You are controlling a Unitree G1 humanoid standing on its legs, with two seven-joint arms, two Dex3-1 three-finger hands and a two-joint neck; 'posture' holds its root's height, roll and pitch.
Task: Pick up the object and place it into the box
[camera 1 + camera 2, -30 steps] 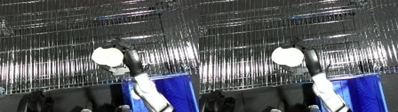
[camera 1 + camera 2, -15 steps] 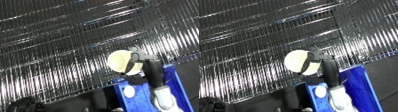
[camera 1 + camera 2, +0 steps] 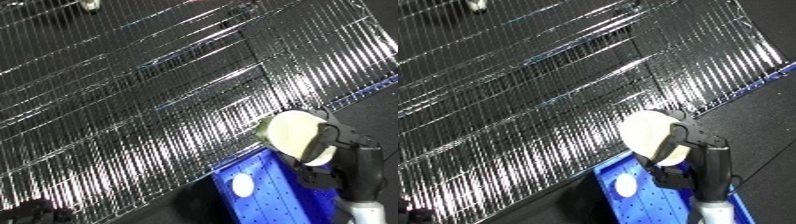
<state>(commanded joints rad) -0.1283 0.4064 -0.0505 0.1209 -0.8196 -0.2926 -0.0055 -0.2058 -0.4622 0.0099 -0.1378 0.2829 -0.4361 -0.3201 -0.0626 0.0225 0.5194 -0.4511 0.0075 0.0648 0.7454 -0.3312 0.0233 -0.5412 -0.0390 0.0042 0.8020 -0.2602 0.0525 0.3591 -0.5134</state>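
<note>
Shiny wire mesh (image 3: 151,100), right hand (image 3: 333,145) gripping smooth cream container (image 3: 293,134), blue perforated bin (image 3: 266,192)

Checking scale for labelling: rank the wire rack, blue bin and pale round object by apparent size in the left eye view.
1. Wire rack, largest.
2. Blue bin, partly cut off.
3. Pale round object, in the right hand; nearer the camera, so its true size is unsure.
</note>
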